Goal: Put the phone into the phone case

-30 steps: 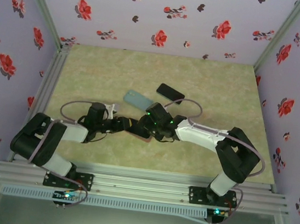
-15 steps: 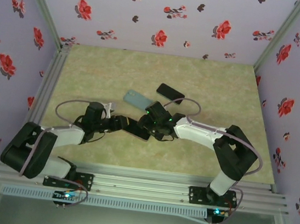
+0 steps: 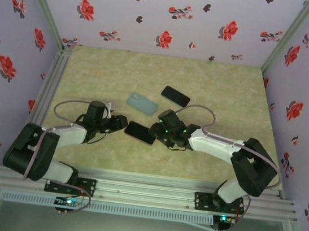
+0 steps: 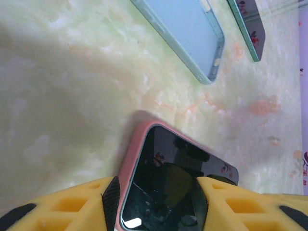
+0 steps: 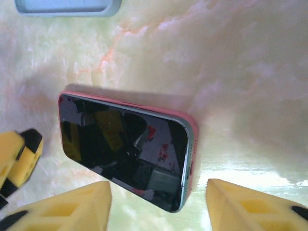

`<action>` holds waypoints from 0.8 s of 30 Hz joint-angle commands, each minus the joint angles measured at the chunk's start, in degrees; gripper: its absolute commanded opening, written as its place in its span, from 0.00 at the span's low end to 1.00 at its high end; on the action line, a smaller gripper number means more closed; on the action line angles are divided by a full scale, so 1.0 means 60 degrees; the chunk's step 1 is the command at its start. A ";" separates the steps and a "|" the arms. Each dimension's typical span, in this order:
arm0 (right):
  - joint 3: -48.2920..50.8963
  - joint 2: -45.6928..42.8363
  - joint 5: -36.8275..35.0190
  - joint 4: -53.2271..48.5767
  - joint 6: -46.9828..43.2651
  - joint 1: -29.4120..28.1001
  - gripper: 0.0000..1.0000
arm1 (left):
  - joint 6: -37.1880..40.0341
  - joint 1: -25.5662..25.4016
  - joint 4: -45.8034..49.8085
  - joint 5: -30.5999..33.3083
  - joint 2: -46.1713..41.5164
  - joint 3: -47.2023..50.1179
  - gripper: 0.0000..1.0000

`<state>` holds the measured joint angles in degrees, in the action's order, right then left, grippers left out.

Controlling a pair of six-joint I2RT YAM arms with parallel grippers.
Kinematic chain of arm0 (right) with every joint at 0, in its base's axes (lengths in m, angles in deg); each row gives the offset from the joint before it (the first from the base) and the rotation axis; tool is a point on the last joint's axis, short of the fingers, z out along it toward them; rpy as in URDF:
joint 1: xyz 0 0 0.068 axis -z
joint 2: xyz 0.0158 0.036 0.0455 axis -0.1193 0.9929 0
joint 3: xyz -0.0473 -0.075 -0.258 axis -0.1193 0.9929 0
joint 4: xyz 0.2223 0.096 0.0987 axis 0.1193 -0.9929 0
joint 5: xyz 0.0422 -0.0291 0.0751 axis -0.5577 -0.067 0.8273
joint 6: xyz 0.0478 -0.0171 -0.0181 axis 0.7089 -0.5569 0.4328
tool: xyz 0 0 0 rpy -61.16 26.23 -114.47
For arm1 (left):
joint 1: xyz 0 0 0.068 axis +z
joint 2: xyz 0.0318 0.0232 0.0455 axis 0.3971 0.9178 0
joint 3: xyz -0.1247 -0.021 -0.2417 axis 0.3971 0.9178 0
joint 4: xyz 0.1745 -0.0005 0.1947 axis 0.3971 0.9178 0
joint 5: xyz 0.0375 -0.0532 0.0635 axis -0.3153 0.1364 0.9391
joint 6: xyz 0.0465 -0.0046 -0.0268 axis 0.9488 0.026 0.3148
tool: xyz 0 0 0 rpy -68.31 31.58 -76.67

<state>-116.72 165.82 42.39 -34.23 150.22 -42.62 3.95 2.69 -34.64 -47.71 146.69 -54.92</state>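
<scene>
Our left pincer (image 4: 156,188) is part way open. Its two yellow fingers point toward the near end of the flat phone with the shiny black screen (image 4: 173,173). The black pads are just short of its end, clear of the phone. Our right pincer (image 5: 159,185) is part way open at the other end of the phone. Its fingers are apart from the phone and hold nothing.

The phone lies flat on the pale green marbled counter (image 3: 231,91), between our two pincers. It sits inside the soft pink phone case (image 4: 129,163). But at the right end, the phone's edge stands above the pink rim. So we think the main job is very nearly done, but not quite. What may be left is one last push to make it snug. Then the pincers let go and pull away.

Further out lies a light blue phone case (image 3: 142,103) that looks empty. Beyond it is a second dark phone (image 3: 175,96), near the blue case but not touching it. We cannot tell if these two belong to the job.
</scene>
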 commanded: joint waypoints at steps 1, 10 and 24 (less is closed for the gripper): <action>0.0281 -0.0213 -0.0238 0.0514 -0.0283 0.0115 0.48 | 0.0329 0.0067 -0.0084 0.0003 0.0585 -0.0443 0.49; 0.0281 0.0403 0.0288 0.1266 -0.0351 0.0309 0.23 | 0.0226 0.0067 -0.0837 -0.0481 0.1779 -0.0853 0.49; 0.0579 0.0816 0.0634 0.1901 0.0020 0.0336 0.33 | -0.0144 -0.0088 -0.1327 -0.0737 0.1849 -0.0433 0.49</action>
<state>-114.56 169.95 45.54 -24.30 149.12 -40.85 3.91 3.15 -39.10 -50.75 156.22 -58.64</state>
